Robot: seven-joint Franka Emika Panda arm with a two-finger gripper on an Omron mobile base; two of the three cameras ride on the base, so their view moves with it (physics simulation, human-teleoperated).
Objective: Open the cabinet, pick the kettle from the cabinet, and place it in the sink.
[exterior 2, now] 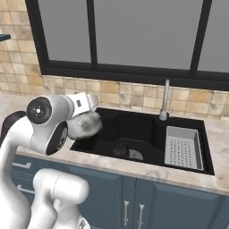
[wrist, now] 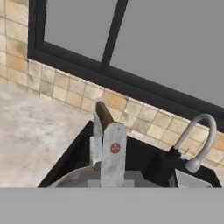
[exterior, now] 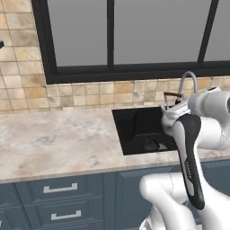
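Was mid-carry: fingers pinched on the kettle's handle, kettle hanging over the sink's left edge (faucet further right). Placing step, by the look of it. Next up, probably: lower into the basin, clear of the rim, then release.

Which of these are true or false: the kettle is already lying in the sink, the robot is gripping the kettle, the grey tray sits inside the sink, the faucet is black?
1. The kettle lies on the floor of the sink. False: it hangs above the basin's left edge.
2. The gripper is closed on the kettle's handle. True.
3. The perforated grey tray sits in the sink's right part. True.
4. The faucet is black. False: it is silver.
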